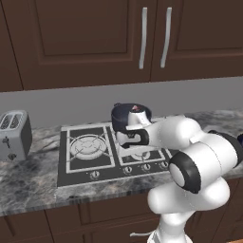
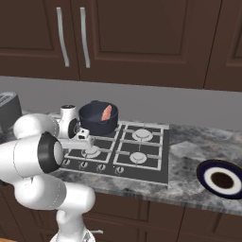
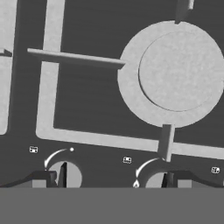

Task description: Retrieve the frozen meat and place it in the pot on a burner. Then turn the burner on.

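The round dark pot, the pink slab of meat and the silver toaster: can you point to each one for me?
Round dark grey-blue pot [image 2: 96, 124]: right base view, on its front wall.
Pink slab of frozen meat [image 2: 107, 113]: right base view, on its flat face, inside the pot.
Silver toaster [image 1: 14, 137]: left base view, on its front side.

Dark brown wooden wall cabinets [image 1: 90, 38] with silver bar handles [image 1: 143, 38] hang above a plain grey backsplash [image 2: 189, 106] and a mottled grey stone counter [image 1: 28, 182]

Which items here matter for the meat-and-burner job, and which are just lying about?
Job:
- frozen meat, lying in the pot
- stove knobs
- hand, open above the knobs

Lying about:
- toaster
- plate
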Controlling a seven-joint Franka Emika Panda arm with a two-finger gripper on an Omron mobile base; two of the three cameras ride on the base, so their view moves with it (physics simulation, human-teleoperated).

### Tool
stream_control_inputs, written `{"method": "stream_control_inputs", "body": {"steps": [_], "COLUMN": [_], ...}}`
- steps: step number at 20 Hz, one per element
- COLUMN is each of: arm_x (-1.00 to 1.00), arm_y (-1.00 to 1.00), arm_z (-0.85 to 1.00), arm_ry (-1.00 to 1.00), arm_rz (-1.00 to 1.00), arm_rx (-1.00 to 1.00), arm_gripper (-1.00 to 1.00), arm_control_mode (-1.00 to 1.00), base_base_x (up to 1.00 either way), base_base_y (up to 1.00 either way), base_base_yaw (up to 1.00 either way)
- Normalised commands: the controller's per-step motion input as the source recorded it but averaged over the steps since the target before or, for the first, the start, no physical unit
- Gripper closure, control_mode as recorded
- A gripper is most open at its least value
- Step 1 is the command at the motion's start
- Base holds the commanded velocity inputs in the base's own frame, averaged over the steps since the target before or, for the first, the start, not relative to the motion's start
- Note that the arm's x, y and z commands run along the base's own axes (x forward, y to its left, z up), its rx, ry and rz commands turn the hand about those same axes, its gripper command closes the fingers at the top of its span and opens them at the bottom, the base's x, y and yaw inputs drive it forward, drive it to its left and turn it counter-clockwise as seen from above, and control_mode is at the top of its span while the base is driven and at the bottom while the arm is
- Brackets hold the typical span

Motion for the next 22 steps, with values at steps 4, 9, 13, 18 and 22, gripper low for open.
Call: {"method": "stream_control_inputs", "body": {"steps": [4, 9, 13, 18, 22], "arm_x": [0.00, 0.00, 0.00, -0.02, -0.10], "arm_y": [-0.09, 0.00, 0.01, 0.00, 0.02], "arm_z": [0.00, 0.00, 0.00, -0.01, -0.01], "arm_ry": [0.00, 0.00, 0.00, 0.00, 0.00], "arm_rz": [-0.02, 0.00, 0.00, 0.00, 0.00], "arm_rx": [0.00, 0.00, 0.00, 0.00, 0.00], "arm_gripper": [-1.00, -1.00, -1.00, -1.00, -1.00], "arm_control_mode": [-1.00, -1.00, -1.00, -1.00, -1.00], "base_base_x": [0.00, 0.00, 0.00, 0.00, 0.00], "base_base_y": [0.00, 0.00, 0.00, 0.00, 0.00], "base_base_yaw": [0.00, 0.00, 0.00, 0.00, 0.00]}}
